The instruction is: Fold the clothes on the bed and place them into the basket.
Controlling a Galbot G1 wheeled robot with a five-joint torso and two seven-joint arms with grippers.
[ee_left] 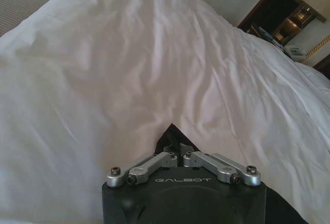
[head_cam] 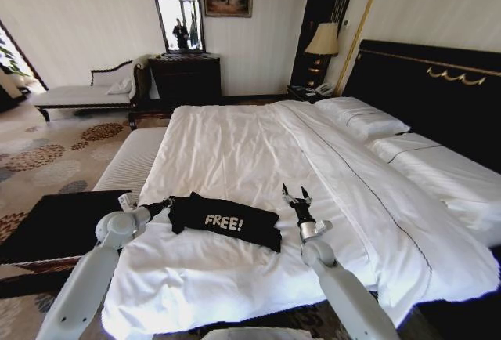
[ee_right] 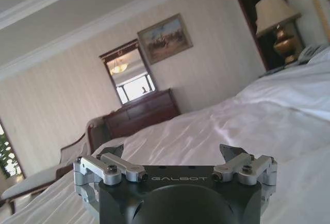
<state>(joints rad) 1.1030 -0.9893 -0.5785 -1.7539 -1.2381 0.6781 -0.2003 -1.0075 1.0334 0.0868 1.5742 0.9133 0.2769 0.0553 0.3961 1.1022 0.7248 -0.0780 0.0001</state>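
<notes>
daylight is coming in from the robot's left, washing the white bed (head_cam: 235,152) sheets bright and blowing out detail where folds are catching the light. the lamp (head_cam: 322,40) by the headboard is unlit. the mirror (head_cam: 178,12) is glaring white. the head view is bending straight lines at its edges. the left wrist view is looking soft, with sheets dimming to a pinkish grey.

Black T-shirt (head_cam: 225,222) with white "FREE!" lettering lies on the white-sheeted bed (head_cam: 235,152).
</notes>
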